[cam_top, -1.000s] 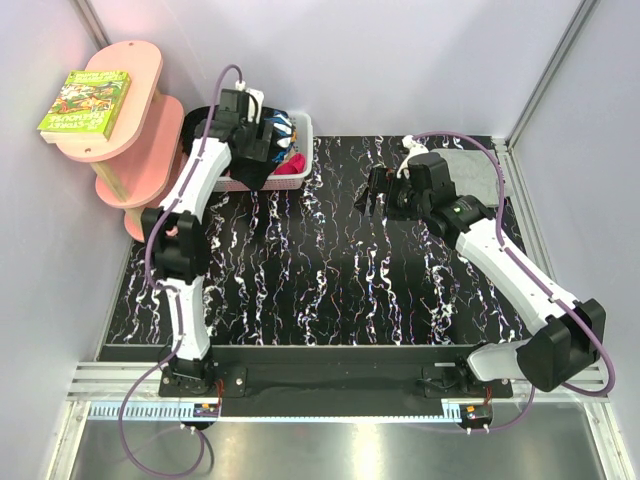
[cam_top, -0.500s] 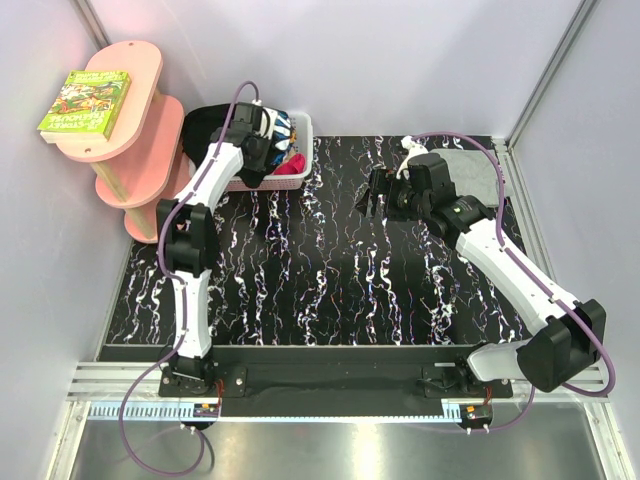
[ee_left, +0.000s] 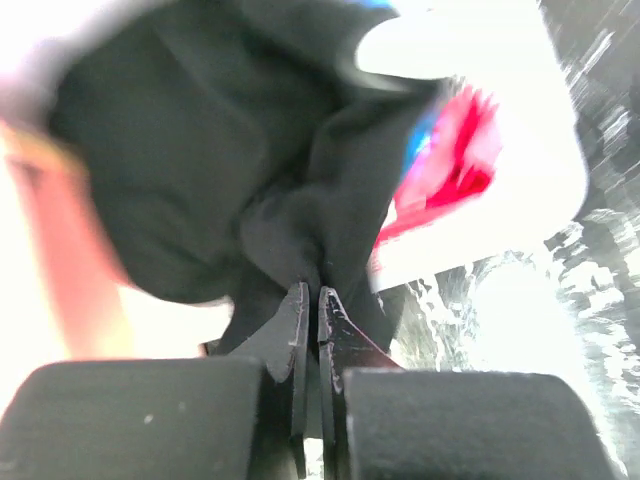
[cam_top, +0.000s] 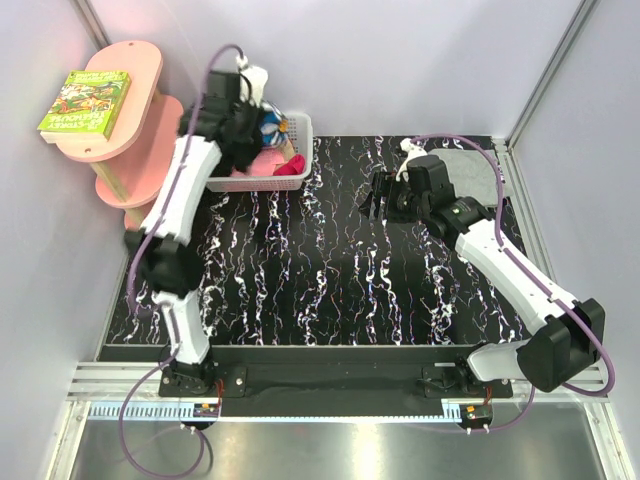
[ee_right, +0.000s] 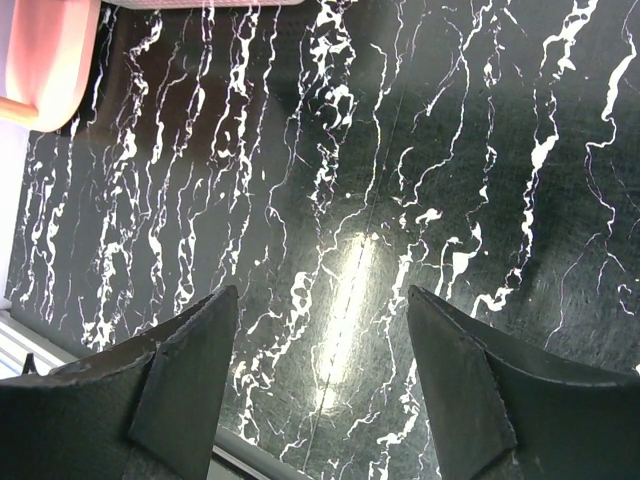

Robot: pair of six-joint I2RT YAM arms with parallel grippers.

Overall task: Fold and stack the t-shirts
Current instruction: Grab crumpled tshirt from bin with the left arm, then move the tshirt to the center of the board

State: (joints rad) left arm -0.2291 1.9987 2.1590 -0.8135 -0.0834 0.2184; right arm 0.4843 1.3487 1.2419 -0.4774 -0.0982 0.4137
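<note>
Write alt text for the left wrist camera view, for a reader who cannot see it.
The left gripper is shut on a bunched fold of the black shirt, seen close up and blurred. Behind it, a red cloth shows against a bright white basket, with the black marbled table at the right edge.

Place: robot lab cell | Evidence: plain panel walls (cam_top: pixel 420 60) beyond the right gripper (ee_right: pixel 322 292); marbled table (ee_right: pixel 330 150) beneath it; metal rail (cam_top: pixel 110 380) behind it

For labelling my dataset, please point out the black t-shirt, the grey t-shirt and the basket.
black t-shirt (ee_left: pixel 200 150): left wrist view, bunched cloth
grey t-shirt (cam_top: pixel 476 178): top external view, bare middle
basket (cam_top: pixel 304 150): top external view, right wall
</note>
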